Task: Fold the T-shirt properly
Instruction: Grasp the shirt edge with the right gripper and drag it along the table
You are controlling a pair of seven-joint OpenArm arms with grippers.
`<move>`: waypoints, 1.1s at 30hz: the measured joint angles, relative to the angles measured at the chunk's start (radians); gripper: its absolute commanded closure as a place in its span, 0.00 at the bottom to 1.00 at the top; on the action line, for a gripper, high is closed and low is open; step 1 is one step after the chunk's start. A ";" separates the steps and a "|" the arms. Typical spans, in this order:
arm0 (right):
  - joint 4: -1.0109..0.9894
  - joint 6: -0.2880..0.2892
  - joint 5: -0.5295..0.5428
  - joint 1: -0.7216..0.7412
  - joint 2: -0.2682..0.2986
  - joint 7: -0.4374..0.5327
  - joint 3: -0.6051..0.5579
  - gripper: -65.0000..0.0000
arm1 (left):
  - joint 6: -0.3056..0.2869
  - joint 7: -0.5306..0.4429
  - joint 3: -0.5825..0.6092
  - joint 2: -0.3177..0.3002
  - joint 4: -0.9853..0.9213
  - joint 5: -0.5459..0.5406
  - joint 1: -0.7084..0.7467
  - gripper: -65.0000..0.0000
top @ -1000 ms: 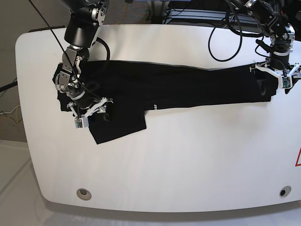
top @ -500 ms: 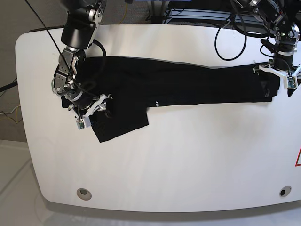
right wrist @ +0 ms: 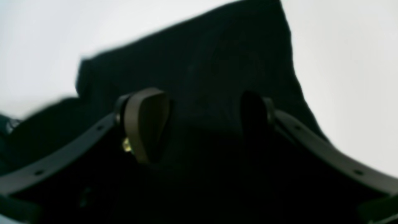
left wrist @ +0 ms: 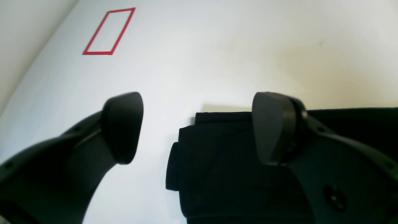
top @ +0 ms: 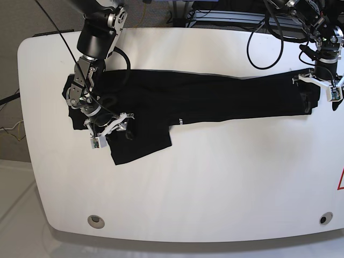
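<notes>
The black T-shirt [top: 204,99] lies stretched across the white table [top: 215,183]. The left gripper [left wrist: 199,127] gapes empty at its end; the right gripper [right wrist: 199,124] spreads wide above its sleeve, gripping nothing.

The T-shirt [top: 215,99] is plain black with tiny white print. The bench [top: 215,183] is glossy white, with a red outlined rectangle [left wrist: 108,31] at eleven o'clock in the left wrist view.
</notes>
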 measured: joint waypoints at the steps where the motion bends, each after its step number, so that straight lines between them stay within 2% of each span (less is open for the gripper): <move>1: -0.002 0.001 0.004 0.000 -0.004 0.000 0.000 0.40 | 0.000 0.002 0.000 -0.002 0.000 -0.007 0.002 0.20; 5: -0.019 0.014 0.018 0.006 -0.013 -0.002 -0.008 0.43 | 0.000 0.028 -0.002 -0.017 -0.006 -0.077 0.007 0.22; 7: -0.026 0.016 0.023 0.009 -0.013 -0.003 -0.013 0.46 | 0.000 0.041 -0.015 -0.026 -0.019 -0.141 0.013 0.22; 9: -0.034 0.018 0.026 0.015 -0.016 -0.002 -0.016 0.47 | -0.018 0.059 -0.061 -0.041 -0.068 -0.253 0.022 0.22; 13: -0.042 0.018 0.029 0.018 -0.013 0.002 -0.015 0.47 | 0.021 0.111 -0.095 -0.064 -0.124 -0.230 0.043 0.22; 20: -0.042 0.019 0.035 0.018 -0.018 0.000 -0.008 0.45 | 0.008 0.136 -0.084 -0.095 -0.196 -0.249 0.032 0.22; 24: -0.037 0.019 0.037 0.017 -0.018 -0.010 -0.012 0.48 | -0.001 0.150 -0.072 -0.111 -0.219 -0.240 0.018 0.23; 28: -0.037 0.019 0.037 0.019 -0.021 -0.011 -0.015 0.60 | 0.011 0.147 -0.077 -0.115 -0.224 -0.220 0.028 0.22; 30: -0.039 0.018 0.036 0.023 -0.023 -0.011 -0.024 0.82 | 0.013 0.147 -0.079 -0.109 -0.225 -0.204 0.031 0.21; 33: -0.040 0.015 0.025 0.036 -0.024 -0.034 -0.027 0.94 | 0.011 0.146 -0.063 -0.099 -0.224 -0.202 0.024 0.21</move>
